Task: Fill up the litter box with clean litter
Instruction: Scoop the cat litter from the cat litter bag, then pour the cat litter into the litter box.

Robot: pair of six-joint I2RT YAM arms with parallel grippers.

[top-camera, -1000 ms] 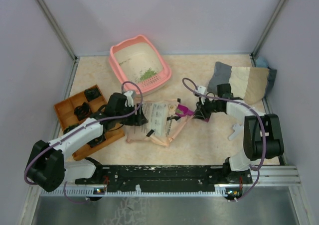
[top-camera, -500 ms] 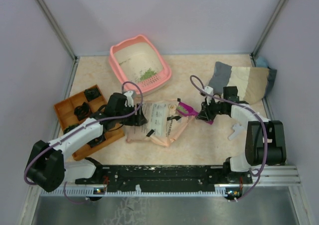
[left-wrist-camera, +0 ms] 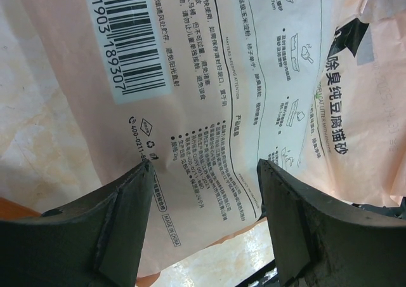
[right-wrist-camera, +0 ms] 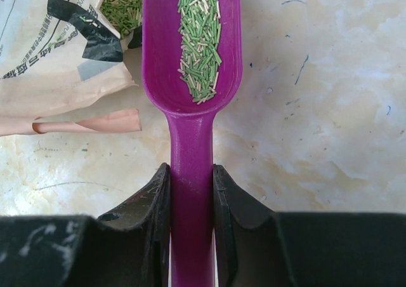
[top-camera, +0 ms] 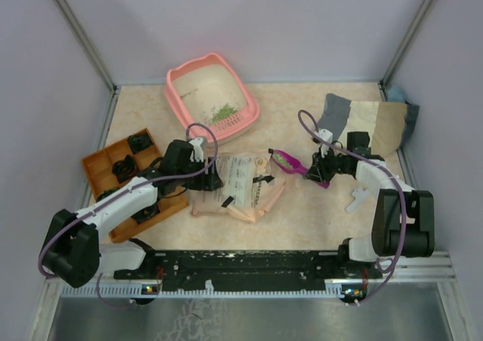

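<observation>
Sitting at eleven o'clock on the table (top-camera: 317, 213), the litter box (top-camera: 212, 97) holds a small litter (top-camera: 223, 113) pile. The right gripper (right-wrist-camera: 190, 176) clamps the loaded scoop (right-wrist-camera: 190, 58); tilting it in transit would likely spill granules. The left gripper (left-wrist-camera: 203, 173) is part shut on the bag (left-wrist-camera: 266, 77).

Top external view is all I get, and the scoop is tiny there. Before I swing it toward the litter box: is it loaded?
Observer: Yes. The right wrist view shows green litter lying in the bowl of the magenta scoop.
Operator: Is the handle held squarely?
Observer: The right hand is shut on the handle, one finger against each side.
Operator: And the other arm?
Observer: The left hand is part shut, with the bag gripped between its fingers.
</observation>
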